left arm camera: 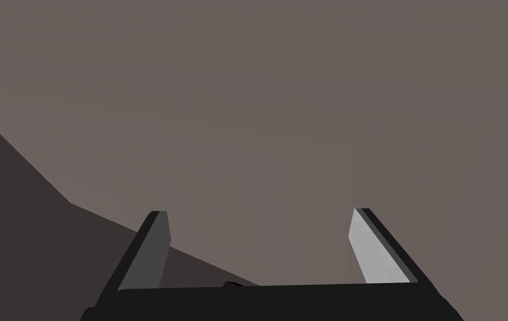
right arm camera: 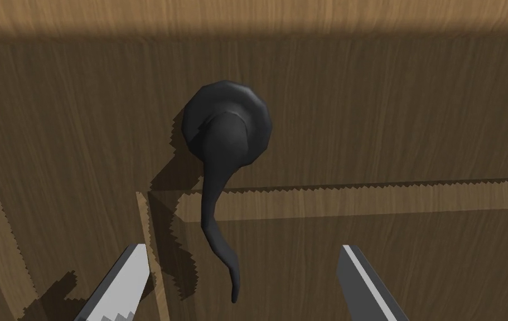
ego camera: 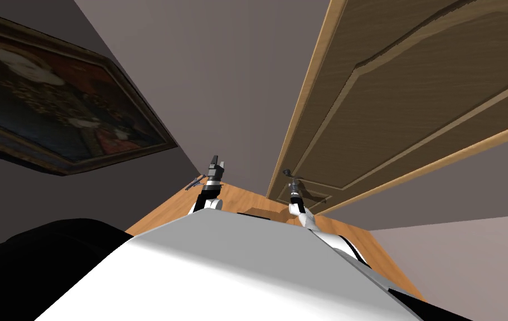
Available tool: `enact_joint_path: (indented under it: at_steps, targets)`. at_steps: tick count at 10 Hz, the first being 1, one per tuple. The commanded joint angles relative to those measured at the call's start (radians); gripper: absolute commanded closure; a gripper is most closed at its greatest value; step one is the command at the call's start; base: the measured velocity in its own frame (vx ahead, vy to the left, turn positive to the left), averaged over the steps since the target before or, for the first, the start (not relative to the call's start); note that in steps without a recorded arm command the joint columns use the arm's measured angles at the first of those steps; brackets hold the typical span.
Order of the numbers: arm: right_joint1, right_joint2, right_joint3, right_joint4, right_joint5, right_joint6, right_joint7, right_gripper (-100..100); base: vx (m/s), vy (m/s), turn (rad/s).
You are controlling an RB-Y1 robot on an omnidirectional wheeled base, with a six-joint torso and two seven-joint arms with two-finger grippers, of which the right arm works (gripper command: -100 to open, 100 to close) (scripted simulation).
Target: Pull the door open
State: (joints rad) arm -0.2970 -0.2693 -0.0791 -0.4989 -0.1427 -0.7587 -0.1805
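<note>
Facing the door (right arm camera: 386, 111), our right gripper (right arm camera: 241, 251) stands wide astride its dark lever (right arm camera: 225, 134); left gripper (left arm camera: 259, 213) also wide, painting (ego camera: 52, 95) nearby.

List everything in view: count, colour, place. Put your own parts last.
door: one, brown panelled wood, ahead to my right
door frame: one, lighter wood, along the door's edge
lever handle: one, dark grey, on the door near that edge
portrait painting: one, dark-framed, on the wall to my left
walls: several, grey, behind the painting and around the door
floor: one, orange-brown wood, below the door
left pincer: one, light grey fingers open, facing a grey wall
right pincer: one, light grey fingers open, the lever's tip between them, apart from both
</note>
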Motion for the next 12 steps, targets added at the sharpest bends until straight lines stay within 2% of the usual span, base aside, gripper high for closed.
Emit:
enact_joint_path:
  at_steps: [1,2,3,4,8,9,10,12]
  targets:
    - [-0.027,-0.007,0.0,0.05,-0.001,-0.034,-0.01,-100,0.069,0.008,-0.016]
    - [-0.027,-0.007,0.0,0.074,-0.001,-0.034,-0.01,-100,0.025,-0.005,-0.007]
    - [-0.027,-0.007,0.0,0.074,-0.001,-0.034,-0.01,-100,0.002,-0.007,-0.001]
    - [-0.008,-0.036,-0.007,0.081,-0.006,-0.047,-0.034,-100,0.108,0.007,0.164]
    - [-0.008,-0.036,-0.007,0.081,-0.006,-0.047,-0.034,-100,0.047,0.011,0.019]
    - [0.01,-0.066,-0.013,0.088,-0.011,-0.059,-0.06,-100,0.074,0.029,0.218]
    - [0.016,-0.075,-0.015,0.09,-0.013,-0.063,-0.067,-100,0.157,0.024,0.114]
    - [0.035,-0.106,-0.022,0.097,-0.019,-0.076,-0.093,-100,0.17,0.023,0.109]
